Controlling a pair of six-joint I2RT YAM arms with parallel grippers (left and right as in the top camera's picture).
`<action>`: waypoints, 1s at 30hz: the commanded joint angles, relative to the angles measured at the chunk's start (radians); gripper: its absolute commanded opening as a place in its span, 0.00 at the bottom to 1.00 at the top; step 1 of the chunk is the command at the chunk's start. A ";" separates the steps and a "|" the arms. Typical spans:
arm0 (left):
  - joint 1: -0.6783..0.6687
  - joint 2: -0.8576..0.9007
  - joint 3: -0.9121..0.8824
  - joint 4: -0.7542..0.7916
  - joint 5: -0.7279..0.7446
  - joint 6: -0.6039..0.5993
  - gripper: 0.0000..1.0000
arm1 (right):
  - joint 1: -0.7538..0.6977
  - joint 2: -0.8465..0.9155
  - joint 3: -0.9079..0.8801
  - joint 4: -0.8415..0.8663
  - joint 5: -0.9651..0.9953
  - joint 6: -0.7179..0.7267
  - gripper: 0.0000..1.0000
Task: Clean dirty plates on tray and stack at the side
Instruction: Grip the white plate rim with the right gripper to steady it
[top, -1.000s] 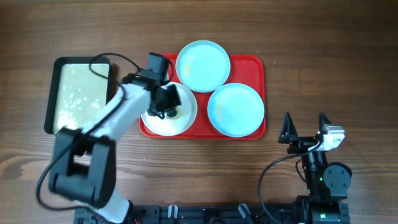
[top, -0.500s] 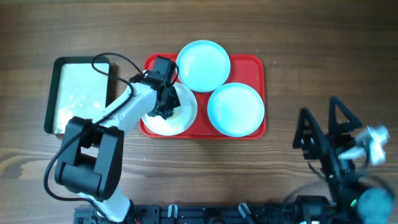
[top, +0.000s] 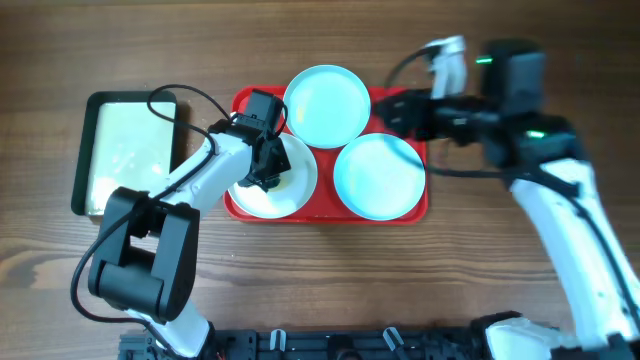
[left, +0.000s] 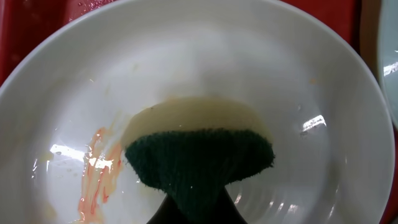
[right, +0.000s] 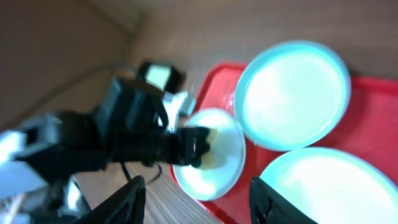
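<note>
Three plates lie on the red tray (top: 320, 213): a white plate (top: 300, 180) at its left, a turquoise plate (top: 326, 105) at the back and another turquoise plate (top: 380, 177) at the right. My left gripper (top: 268, 170) is shut on a green-and-yellow sponge (left: 199, 158), pressed onto the white plate (left: 205, 56) beside a reddish smear (left: 96, 171). My right gripper (top: 390, 113) hovers over the tray's far right corner, open, with nothing between its fingers. Its wrist view looks down on the white plate (right: 211, 155) and both turquoise plates (right: 292, 93).
A dark-rimmed cream pan (top: 125, 150) stands empty left of the tray. The left arm's cable loops over the pan's right rim. Bare wooden tabletop (top: 500, 300) lies right of and in front of the tray.
My right arm has swung from the table's front right up over the tray's far right corner. The left gripper with the sponge shifted slightly on the white plate.
</note>
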 joint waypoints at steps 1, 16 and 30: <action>-0.002 0.006 0.001 0.001 0.002 -0.010 0.04 | 0.137 0.137 0.013 0.032 0.232 0.060 0.44; -0.002 0.006 0.001 0.002 0.002 -0.010 0.04 | 0.252 0.585 0.013 0.307 0.194 0.044 0.40; -0.002 0.006 0.001 0.023 0.018 -0.009 0.04 | 0.310 0.662 0.010 0.295 0.230 0.063 0.21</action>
